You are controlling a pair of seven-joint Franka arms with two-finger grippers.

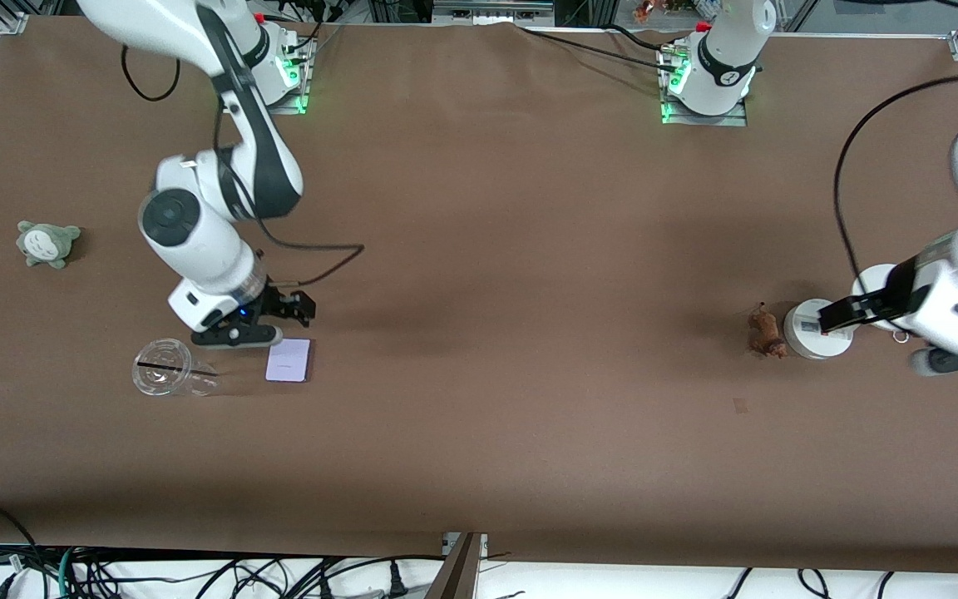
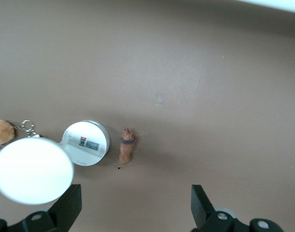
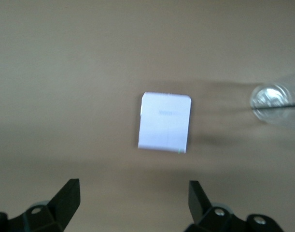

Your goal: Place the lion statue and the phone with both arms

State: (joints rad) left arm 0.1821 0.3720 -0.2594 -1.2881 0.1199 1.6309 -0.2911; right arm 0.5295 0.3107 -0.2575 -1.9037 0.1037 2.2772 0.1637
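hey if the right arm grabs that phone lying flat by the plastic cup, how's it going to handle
The phone looks like a thin rigid slab lying flat on the table, so probably stiff and hard to get fingers under. Its smooth face may be slippery. It shouldn't roll.

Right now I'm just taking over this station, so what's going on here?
Neither arm holds anything. The right gripper hangs open over the phone, which lies flat on the table beside a clear cup. The left gripper, also open, is over a white round stand; the lion statue lies beside it.
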